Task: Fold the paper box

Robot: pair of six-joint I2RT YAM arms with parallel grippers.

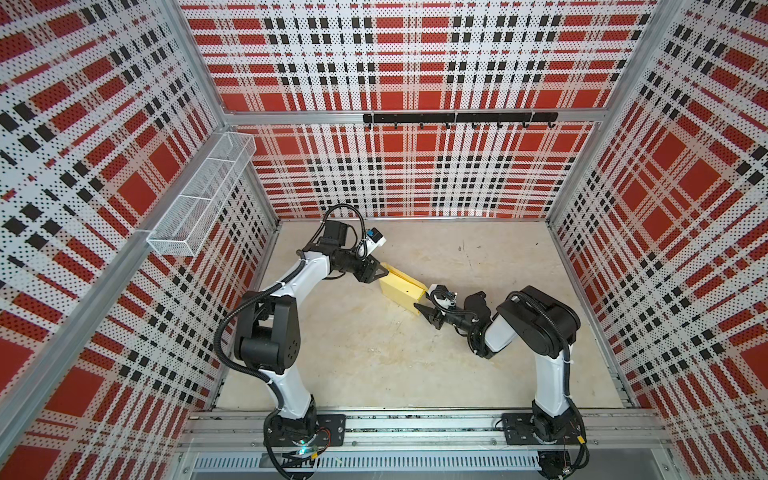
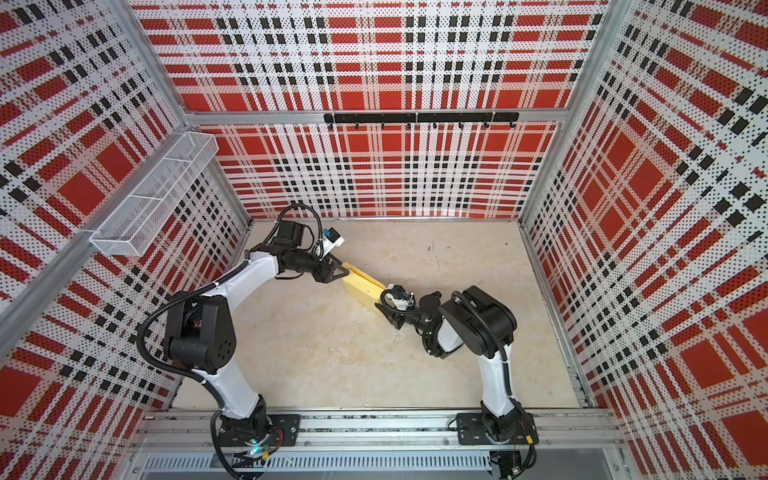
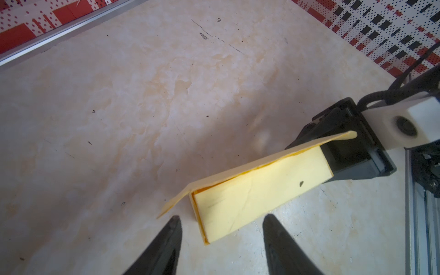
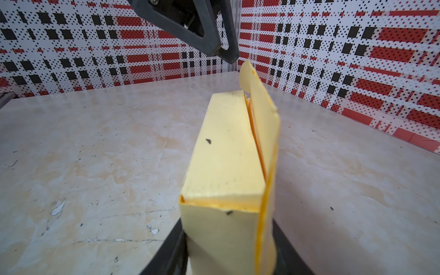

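Observation:
The paper box point(image 1: 401, 286) point(image 2: 363, 286) is pale yellow card, folded into a long flat block that lies slantwise mid-table. One long lid flap point(image 4: 262, 114) stands loose along its side, not tucked in. My right gripper point(image 1: 419, 307) point(image 2: 380, 307) point(image 4: 228, 250) is shut on the box's near end, a black finger point(image 4: 171, 250) pressed against each side. At the far end my left gripper point(image 1: 384, 272) point(image 2: 345, 270) point(image 3: 222, 217) stands open. A corner of the box point(image 3: 257, 188) reaches between its fingertips without touching them.
A white wire basket point(image 1: 199, 199) hangs on the left wall. A black hook rail point(image 1: 457, 118) runs across the back wall. Plaid walls close in three sides of the marbled table point(image 1: 374, 353), and an aluminium rail point(image 1: 415, 424) carrying both arm bases runs along the front.

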